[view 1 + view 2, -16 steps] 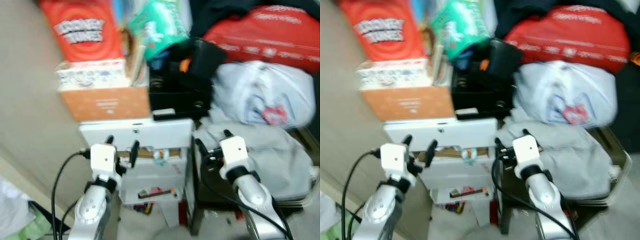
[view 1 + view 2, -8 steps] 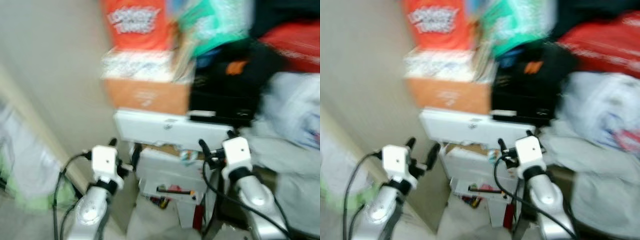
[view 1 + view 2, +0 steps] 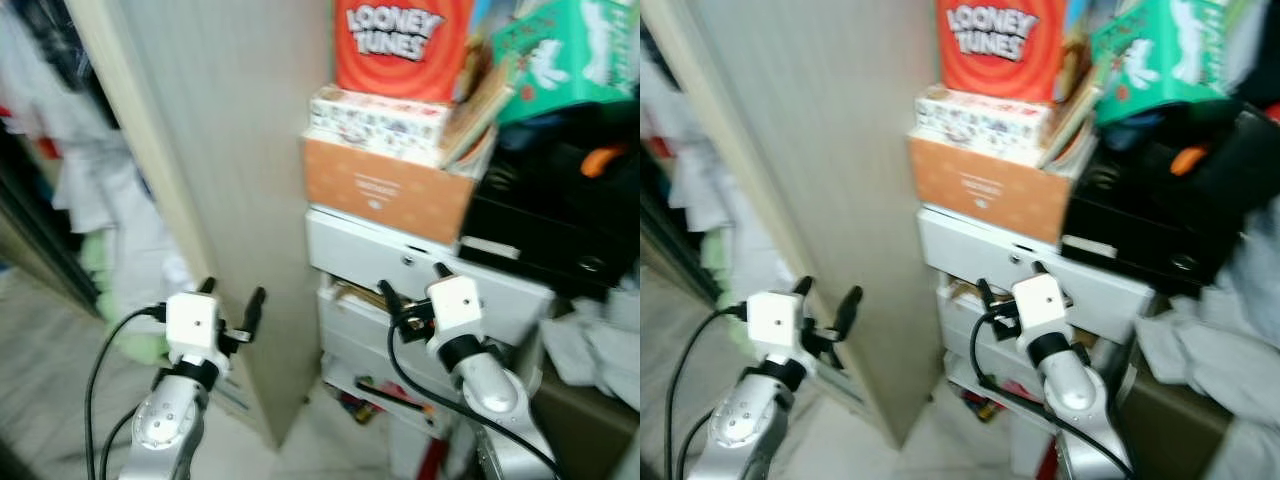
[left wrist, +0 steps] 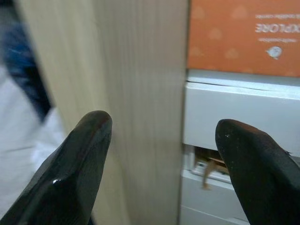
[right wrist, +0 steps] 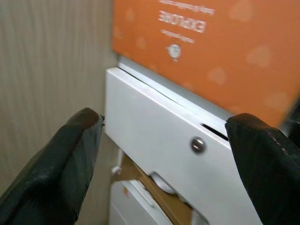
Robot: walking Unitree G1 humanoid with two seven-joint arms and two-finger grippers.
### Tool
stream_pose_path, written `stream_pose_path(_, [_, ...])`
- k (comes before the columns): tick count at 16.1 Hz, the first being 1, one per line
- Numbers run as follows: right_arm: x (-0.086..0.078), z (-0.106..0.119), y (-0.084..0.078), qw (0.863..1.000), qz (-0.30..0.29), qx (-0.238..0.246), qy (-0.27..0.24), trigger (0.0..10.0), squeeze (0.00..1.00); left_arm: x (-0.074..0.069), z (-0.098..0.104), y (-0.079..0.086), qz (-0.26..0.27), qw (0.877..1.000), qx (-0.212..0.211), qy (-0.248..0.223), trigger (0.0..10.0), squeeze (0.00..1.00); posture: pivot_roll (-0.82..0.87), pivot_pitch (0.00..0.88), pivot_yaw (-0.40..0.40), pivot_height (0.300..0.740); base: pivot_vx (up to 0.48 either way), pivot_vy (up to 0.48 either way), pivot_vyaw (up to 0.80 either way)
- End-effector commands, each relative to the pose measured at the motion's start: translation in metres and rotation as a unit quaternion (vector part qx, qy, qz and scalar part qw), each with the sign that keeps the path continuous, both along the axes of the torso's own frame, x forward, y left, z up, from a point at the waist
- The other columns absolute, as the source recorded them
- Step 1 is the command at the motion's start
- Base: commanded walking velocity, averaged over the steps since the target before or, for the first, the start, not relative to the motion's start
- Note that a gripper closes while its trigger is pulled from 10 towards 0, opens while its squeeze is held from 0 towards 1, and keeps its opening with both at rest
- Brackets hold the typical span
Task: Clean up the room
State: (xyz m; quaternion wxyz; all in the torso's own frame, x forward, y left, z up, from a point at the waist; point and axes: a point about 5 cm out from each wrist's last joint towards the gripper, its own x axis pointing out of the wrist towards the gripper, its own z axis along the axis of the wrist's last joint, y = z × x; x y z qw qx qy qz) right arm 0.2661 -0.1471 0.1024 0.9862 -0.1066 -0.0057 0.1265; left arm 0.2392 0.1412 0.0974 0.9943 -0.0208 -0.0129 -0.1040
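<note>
My left gripper (image 3: 232,298) is open and empty, held in front of a tall light wooden panel (image 3: 220,150). My right gripper (image 3: 412,285) is open and empty too, close before a white drawer unit (image 3: 360,250) whose top drawer front has a small metal knob (image 5: 198,145). On the unit rests an orange box (image 3: 385,190), with a patterned box and a red Looney Tunes box (image 3: 400,45) stacked above. In the left wrist view the fingers (image 4: 84,154) frame the panel's edge and the drawer unit (image 4: 234,112).
A green pack (image 3: 560,55) and a black bag (image 3: 560,210) sit right of the boxes. Grey cloth (image 3: 600,350) lies at the far right. White and green clothes (image 3: 110,210) hang or pile left of the panel. Small items lie on the floor under the drawers (image 3: 350,405).
The whole picture has swung right, so the camera turned: the panel and clothes came into view, the red bag and white bag left it. Both grippers stay open and raised.
</note>
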Motion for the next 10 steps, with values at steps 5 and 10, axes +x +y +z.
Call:
stream_pose_path(5, [-0.005, 0.006, -0.011, 1.000, -0.021, -0.003, -0.008, 10.0, 0.00, -0.004, 0.008, 0.000, 0.001, 1.000, 0.001, -0.014, 10.0, 0.00, -0.17, 0.000, 0.054, 0.740, 0.000, 0.000, 0.80])
stream_pose_path(10, [-0.022, 0.002, -0.028, 0.999, -0.050, -0.003, 0.004, 10.0, 0.00, -0.019, 0.005, 0.013, 0.020, 1.000, 0.010, -0.004, 10.0, 0.00, -0.17, 0.000, 0.056, 0.740, 0.000, 0.000, 0.54])
